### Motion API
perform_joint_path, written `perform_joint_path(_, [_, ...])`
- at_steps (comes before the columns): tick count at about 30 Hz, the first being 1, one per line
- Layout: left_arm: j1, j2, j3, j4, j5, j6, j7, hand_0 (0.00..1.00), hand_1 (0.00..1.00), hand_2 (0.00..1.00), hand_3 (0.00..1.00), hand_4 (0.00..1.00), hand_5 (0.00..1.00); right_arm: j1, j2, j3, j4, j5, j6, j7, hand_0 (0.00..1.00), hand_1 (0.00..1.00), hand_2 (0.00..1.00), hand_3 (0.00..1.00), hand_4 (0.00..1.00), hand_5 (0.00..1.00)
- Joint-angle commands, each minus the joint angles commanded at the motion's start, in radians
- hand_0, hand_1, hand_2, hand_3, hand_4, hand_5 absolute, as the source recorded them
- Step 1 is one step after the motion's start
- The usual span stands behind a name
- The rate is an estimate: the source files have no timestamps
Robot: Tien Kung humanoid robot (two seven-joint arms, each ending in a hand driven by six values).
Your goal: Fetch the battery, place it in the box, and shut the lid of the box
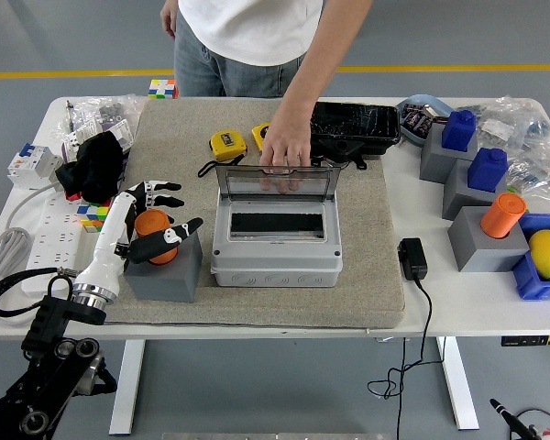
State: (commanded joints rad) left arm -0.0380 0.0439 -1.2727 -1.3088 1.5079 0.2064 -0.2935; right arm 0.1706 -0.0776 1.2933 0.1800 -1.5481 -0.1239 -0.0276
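Around the upright orange battery [153, 225] on its grey block [165, 266], my left robot hand [156, 222] curls. Rightward lies the open box [275, 246].

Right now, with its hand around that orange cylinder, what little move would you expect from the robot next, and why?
Probably a short lift straight up. The left hand has its fingers curled around the orange battery, which seems to sit in the grey block. The grey box beside it stands open, its lid held up by a person's hand, so the battery must clear the block first.
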Motion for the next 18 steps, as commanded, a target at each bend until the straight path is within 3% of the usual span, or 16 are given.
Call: perform_joint_path(18, [0.016,-0.016,0.003,-0.005,-0.027,0.003,-0.012,0.316,0.530,0.460,0.570,0.998,0.253,0.000,-0.001,-0.004,0.000,0.001,-0.002,0.000,0.853,0.823,0.793,0.846,0.998,0.998])
